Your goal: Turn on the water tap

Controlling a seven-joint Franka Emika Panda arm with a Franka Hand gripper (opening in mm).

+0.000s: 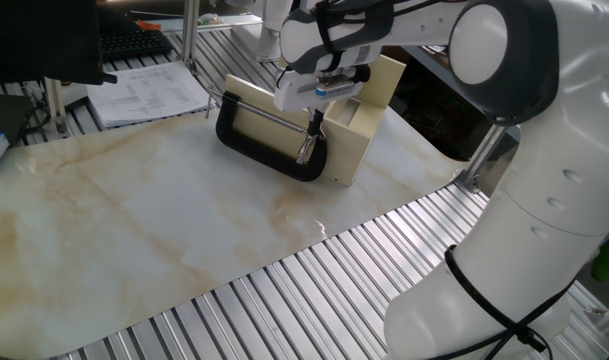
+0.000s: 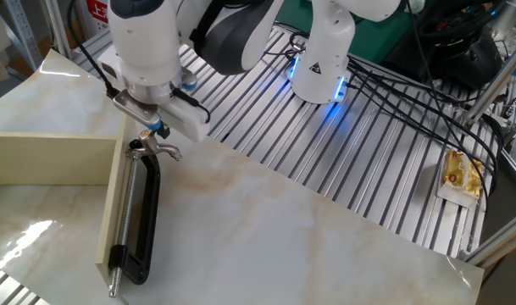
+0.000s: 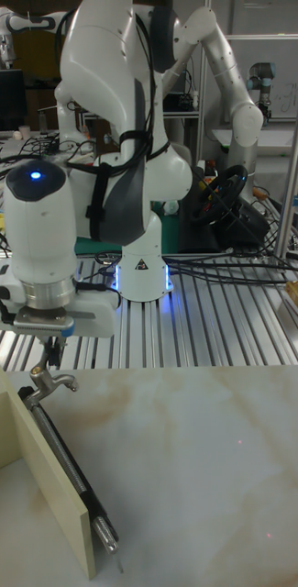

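We see the gripper poised just above the small metal water tap, its fingers fully shut, gripping nothing. The tap sits clamped in a black C-clamp beside a beige box on the marble bench.

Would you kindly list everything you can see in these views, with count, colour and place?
Water tap: one, silver metal, held at the end of the clamp, just under the gripper.
C-clamp: one, black with a steel screw, lying on the table against the box.
Box: one, beige, open, at the table's edge.
Table: one, marble-patterned top on ribbed metal.
Papers: one stack, white, far corner.
Keyboard: one, black, behind the papers.
Packet: one, yellow, on the ribbed metal.
Gripper: one, white, above the tap; jaws shut.
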